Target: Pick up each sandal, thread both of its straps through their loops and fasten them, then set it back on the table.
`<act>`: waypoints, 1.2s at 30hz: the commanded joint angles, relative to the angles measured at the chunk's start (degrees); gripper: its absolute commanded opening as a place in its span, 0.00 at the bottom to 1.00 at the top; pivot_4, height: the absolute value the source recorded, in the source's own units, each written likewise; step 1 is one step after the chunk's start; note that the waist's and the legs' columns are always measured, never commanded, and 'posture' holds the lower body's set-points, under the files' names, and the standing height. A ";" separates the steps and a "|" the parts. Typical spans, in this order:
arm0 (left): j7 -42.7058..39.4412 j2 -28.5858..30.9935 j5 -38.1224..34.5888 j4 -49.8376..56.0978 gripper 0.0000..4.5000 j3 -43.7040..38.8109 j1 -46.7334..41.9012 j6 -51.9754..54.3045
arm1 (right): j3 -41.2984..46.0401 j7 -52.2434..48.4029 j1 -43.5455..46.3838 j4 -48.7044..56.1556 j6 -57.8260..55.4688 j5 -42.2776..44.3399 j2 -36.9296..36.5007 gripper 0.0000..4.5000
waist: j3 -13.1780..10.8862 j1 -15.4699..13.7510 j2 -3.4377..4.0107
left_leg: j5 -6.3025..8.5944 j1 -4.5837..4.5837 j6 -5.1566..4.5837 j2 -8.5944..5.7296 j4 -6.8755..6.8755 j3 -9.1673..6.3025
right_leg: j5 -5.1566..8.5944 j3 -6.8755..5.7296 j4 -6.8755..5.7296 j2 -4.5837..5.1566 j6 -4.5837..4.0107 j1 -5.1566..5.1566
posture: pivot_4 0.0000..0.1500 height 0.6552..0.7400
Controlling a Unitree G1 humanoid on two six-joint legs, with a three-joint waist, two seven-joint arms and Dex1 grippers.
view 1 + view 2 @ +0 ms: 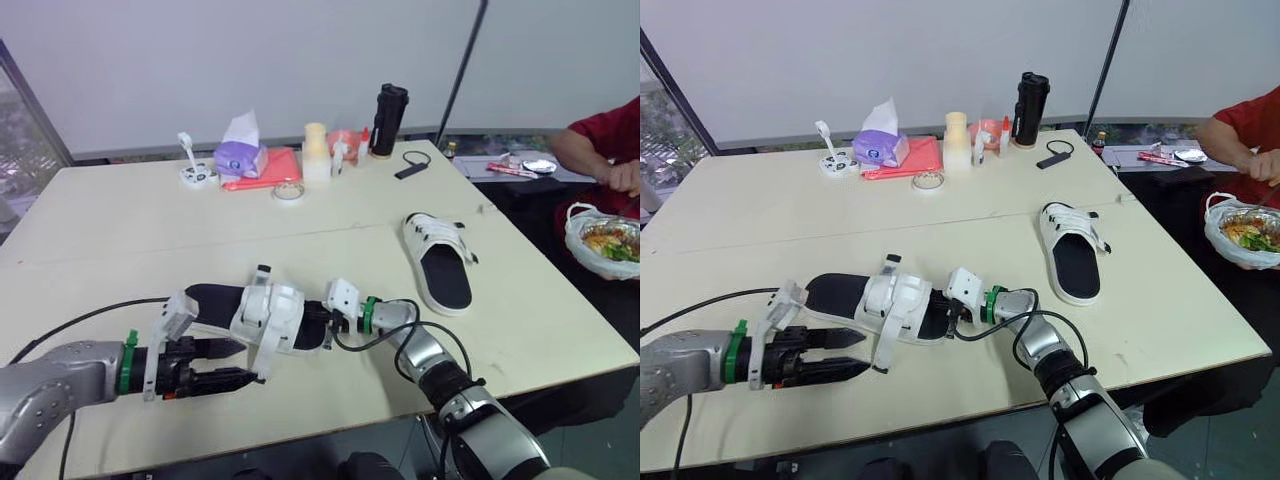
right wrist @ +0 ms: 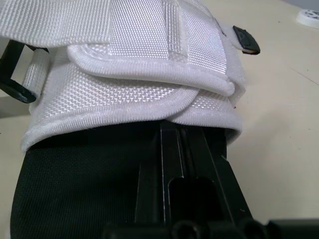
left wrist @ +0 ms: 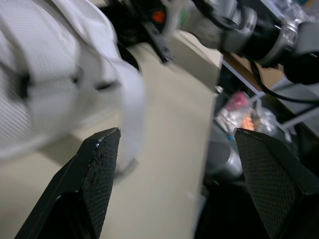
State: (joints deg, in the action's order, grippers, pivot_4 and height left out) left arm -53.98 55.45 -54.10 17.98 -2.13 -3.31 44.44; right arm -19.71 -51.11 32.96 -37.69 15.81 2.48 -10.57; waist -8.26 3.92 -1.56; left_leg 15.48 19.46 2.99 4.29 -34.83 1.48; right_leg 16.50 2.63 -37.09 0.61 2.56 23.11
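Observation:
The near sandal (image 1: 262, 312), with a black footbed and white straps, is in front of me, on the table (image 1: 120, 230). My right gripper (image 1: 322, 322) is shut inside its toe opening. In the right wrist view both fingers lie along the footbed and reach under the front strap (image 2: 149, 74). A loose white strap (image 1: 268, 352) hangs from the sandal's near side. My left gripper (image 1: 240, 362) is open just left of that strap end, fingers (image 3: 97, 169) wide apart, strap (image 3: 130, 109) beside one pad. The second sandal (image 1: 440, 262) lies flat at the right.
At the back stand a tissue pack (image 1: 241, 152), a red folder (image 1: 270, 168), a tape roll (image 1: 289, 191), a pale bottle (image 1: 316, 152) and a black flask (image 1: 388, 120). A person in red (image 1: 605, 140) sits far right behind a bagged food bowl (image 1: 603, 243). The table's front edge is close below the grippers.

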 commanded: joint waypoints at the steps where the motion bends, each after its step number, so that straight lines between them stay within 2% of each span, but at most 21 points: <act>1: -3.77 -1.62 6.17 -3.65 0.84 4.29 -4.76 -1.93 | -2.84 0.94 -4.01 -7.66 -4.60 -5.74 -1.74 0.00 | 0.01 0.04 -0.02 | 0.00 0.00 0.00 -0.02 0.01 0.01 | -0.01 0.00 0.00 0.00 -0.02 0.01 | 1.00 0.99; 10: -11.96 -3.71 11.14 -7.30 0.84 9.68 -9.78 -0.03 | -2.39 1.51 -4.93 -6.22 -5.17 -5.55 -2.38 0.00 | 0.04 0.03 -0.07 | -0.01 0.02 -0.02 -0.06 0.08 0.06 | -0.05 0.09 -0.01 0.00 -0.06 0.01 | 1.00 0.99; 11: -12.11 -4.04 11.57 -7.46 0.79 9.79 -9.88 -0.07 | -2.38 1.55 -5.08 -6.12 -5.16 -5.56 -2.43 0.00 | 0.04 0.03 -0.07 | -0.01 0.02 -0.02 -0.06 0.08 0.06 | -0.05 0.09 -0.01 0.01 -0.06 0.01 | 1.00 0.99; 14: -12.63 -5.00 12.60 -7.73 0.57 10.18 -10.18 0.21 | -2.44 1.64 -5.46 -5.85 -5.14 -5.59 -2.50 0.00 | 0.04 0.03 -0.06 | -0.01 0.02 -0.02 -0.06 0.09 0.05 | -0.01 0.09 -0.01 0.01 -0.01 0.02 | 1.00 0.99; 19: -12.59 -7.19 14.50 -8.51 0.03 10.57 -10.81 0.09 | -2.48 1.80 -5.63 -5.38 -5.52 -5.50 -2.48 0.00 | 0.03 0.01 -0.08 | -0.01 0.03 -0.02 -0.06 0.08 0.05 | -0.01 0.10 0.00 0.02 0.00 0.02 | 1.00 0.99; 24: -12.84 -8.60 14.48 -8.70 0.01 9.40 -11.21 0.97 | -2.42 1.97 -5.33 -5.68 -5.64 -5.51 -2.42 0.00 | 0.04 0.01 -0.09 | -0.01 0.04 -0.02 -0.06 0.09 0.05 | -0.01 0.10 0.00 0.02 0.01 0.02 | 1.00 0.99; 27: -13.17 -9.11 9.47 -8.01 0.01 6.21 -12.60 5.99 | -2.39 1.99 -5.45 -5.51 -5.75 -5.50 -2.53 0.00 | 0.02 0.01 -0.13 | -0.01 0.04 -0.02 -0.07 0.09 0.03 | 0.00 0.10 0.00 0.02 0.02 0.02 | 1.00 0.99; 31: -11.90 -10.45 -3.52 -8.14 0.01 -0.04 -20.05 18.08 | -2.45 2.02 -5.62 -6.03 -5.47 -5.65 -2.59 0.00 | -0.09 -0.03 -0.35 | -0.01 0.05 -0.02 -0.08 0.06 -0.05 | 0.05 0.04 -0.01 -0.02 0.11 0.01 | 1.00 0.99; 36: -7.33 -15.15 -5.29 -13.42 0.01 -0.98 -27.46 22.62 | -3.11 2.41 -5.16 -6.85 -5.05 -6.15 -1.62 0.00 | -0.04 0.10 -0.27 | -0.01 -0.03 -0.03 -0.34 0.07 -0.10 | 0.05 0.06 0.00 0.01 0.16 -0.39 | 1.00 0.99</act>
State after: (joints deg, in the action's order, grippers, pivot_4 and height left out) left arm -62.48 40.99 -57.86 5.74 -1.84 -29.37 66.07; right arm -19.62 -49.93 31.80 -36.20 15.80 2.48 -10.59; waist -8.30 4.01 -1.83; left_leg 15.47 19.42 2.96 3.92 -34.77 1.37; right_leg 16.55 2.69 -37.09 0.63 2.73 22.68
